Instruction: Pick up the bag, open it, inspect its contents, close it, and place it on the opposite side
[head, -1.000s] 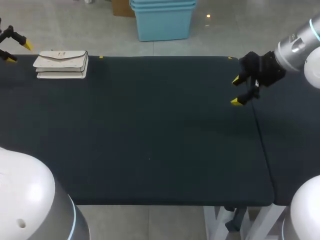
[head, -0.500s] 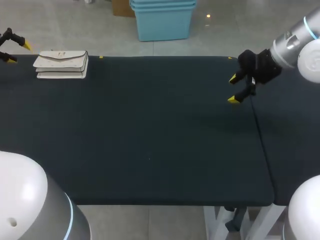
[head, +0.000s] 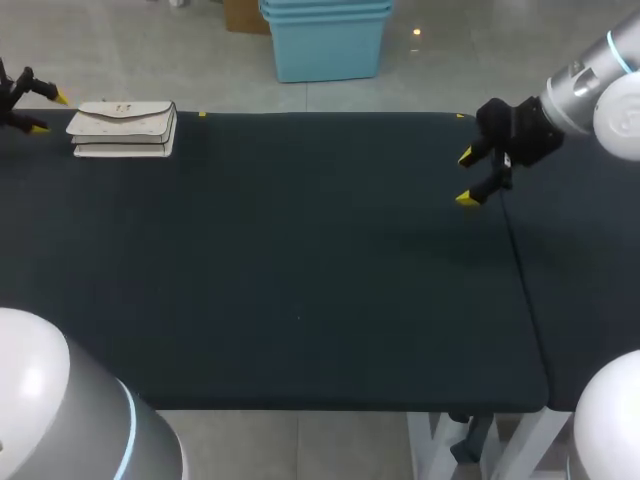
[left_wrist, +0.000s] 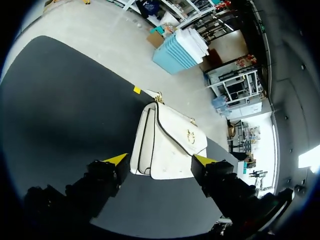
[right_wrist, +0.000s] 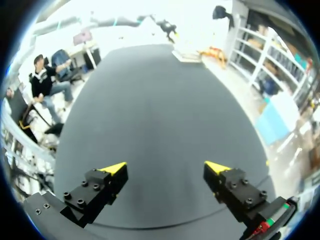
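A cream flap bag (head: 123, 128) with a small gold clasp lies flat at the table's far left corner. My left gripper (head: 50, 113) hovers just to the left of it, open. In the left wrist view the bag (left_wrist: 167, 142) lies straight ahead, and its near end shows between the gripper's (left_wrist: 160, 160) yellow tips; I cannot tell whether they touch it. My right gripper (head: 467, 178) hangs open over the far right of the table, far from the bag. Nothing lies between its fingers (right_wrist: 165, 167). Across the table from it the bag (right_wrist: 189, 56) shows as a small pale shape.
The black tabletop (head: 300, 260) is bare between the two arms. A seam (head: 522, 270) separates it from a second black table on the right. Small yellow markers (head: 203, 114) sit on the far edge.
My left gripper has edged toward the bag and its fingers have come slightly closer together. My right gripper shifted a little to the left, then held still.
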